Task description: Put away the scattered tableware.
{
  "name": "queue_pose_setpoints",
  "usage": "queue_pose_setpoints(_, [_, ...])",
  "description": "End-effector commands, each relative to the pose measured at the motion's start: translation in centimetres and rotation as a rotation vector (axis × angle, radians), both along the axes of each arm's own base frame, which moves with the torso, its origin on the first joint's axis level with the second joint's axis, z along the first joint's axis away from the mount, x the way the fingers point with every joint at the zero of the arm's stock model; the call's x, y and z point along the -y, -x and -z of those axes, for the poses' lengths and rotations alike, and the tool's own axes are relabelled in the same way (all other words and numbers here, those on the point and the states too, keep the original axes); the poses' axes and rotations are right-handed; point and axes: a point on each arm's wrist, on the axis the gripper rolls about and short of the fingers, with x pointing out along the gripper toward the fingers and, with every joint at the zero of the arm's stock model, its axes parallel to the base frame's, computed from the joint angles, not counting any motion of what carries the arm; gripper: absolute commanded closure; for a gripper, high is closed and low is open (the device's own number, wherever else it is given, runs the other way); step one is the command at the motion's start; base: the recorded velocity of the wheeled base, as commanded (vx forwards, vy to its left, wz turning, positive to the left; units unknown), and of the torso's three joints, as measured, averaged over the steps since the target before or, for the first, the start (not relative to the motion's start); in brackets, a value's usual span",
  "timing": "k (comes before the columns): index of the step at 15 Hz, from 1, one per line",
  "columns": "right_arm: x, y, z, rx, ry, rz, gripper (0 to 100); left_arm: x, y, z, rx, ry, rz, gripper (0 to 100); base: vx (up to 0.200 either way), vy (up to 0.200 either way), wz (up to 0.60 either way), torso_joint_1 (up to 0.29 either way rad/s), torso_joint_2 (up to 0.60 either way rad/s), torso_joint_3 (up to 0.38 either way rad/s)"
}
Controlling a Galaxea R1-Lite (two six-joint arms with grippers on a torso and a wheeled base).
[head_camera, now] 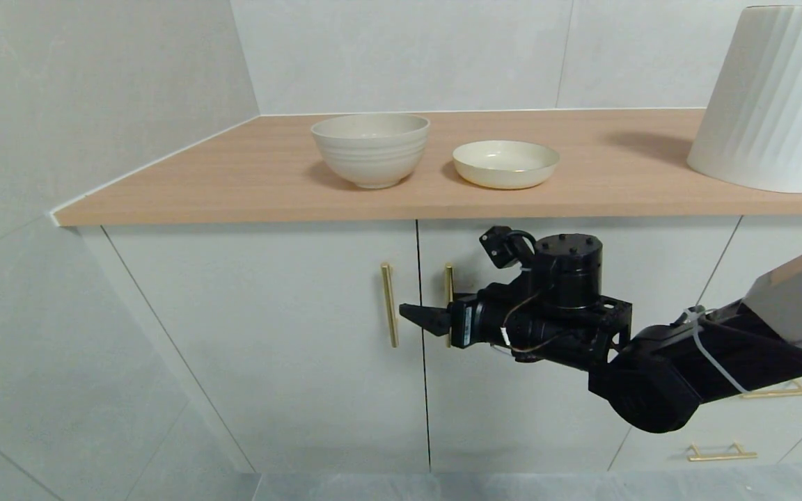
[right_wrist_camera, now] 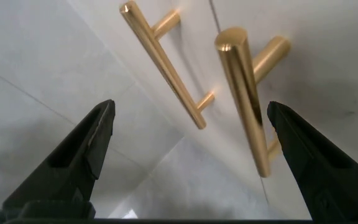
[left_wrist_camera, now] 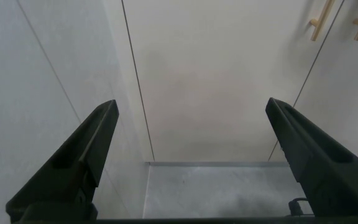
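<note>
Desk (head_camera: 234, 188) runs along the wall, with cabinet doors (head_camera: 269, 334) under its front edge. A white ribbed cylinder (head_camera: 770, 97) stands at the desk's right end, well apart from the tableware.

The deep bowl (head_camera: 371, 149) sits upright about midway between the front and back edges, towards the left corner. The shallow dish (head_camera: 505, 163) is just beside it on the right, not touching.

Both look like glazed ceramic, so treat them as stiff, slick and breakable. The bowl is likely the heavier one. Take it at the rim with one finger inside and one outside the wall. The dish has a low rim and little to bite on, so pinch it squarely and don't knock it against the bowl.

Right tool (head_camera: 416, 316) is below the front edge, fingers spread wide and empty, close in front of the two brass door handles. The right door handle (right_wrist_camera: 247, 106) is nearest. It's a rigid, smooth bar, so grab it mid-length.

Left tool (left_wrist_camera: 191, 115) is also released and empty, hanging low and facing the cabinet base.
</note>
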Motion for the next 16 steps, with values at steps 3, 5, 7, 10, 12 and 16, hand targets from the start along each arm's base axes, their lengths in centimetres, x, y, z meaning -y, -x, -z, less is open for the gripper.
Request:
queue_pose_setpoints(3, [-0.7,0.5,0.3,-0.016,-0.009,-0.019,0,0.0,0.0,0.0,0.0,0.0,0.0,0,0.0,0.0,0.0,0.0,0.0,0.0])
queue_pose_setpoints(5, [-1.1,1.0,0.1,-0.043,-0.034,-0.03,0,0.0,0.0,0.0,0.0,0.002,0.0,0,0.0,0.0,0.0,0.0,0.0,0.0])
queue_pose_setpoints(7, [-1.2,1.5,-0.4,-0.053,-0.054,-0.04,0,0.0,0.0,0.0,0.0,0.002,0.0,0,0.0,0.0,0.0,0.0,0.0,0.0])
queue_pose_setpoints(10, [-0.9,2.3,-1.1,-0.049,-0.06,-0.049,0,0.0,0.0,0.0,0.0,0.002,0.0,0,0.0,0.0,0.0,0.0,0.0,0.0])
queue_pose_setpoints(12, [-0.4,3.3,-1.7,-0.046,-0.063,-0.06,0,0.0,0.0,0.0,0.0,0.003,0.0,0,0.0,0.0,0.0,0.0,0.0,0.0])
queue_pose_setpoints(16, [2.8,7.2,-3.3,-0.055,-0.07,-0.141,0,0.0,0.0,0.0,0.0,0.003,0.0,0,0.0,0.0,0.0,0.0,0.0,0.0])
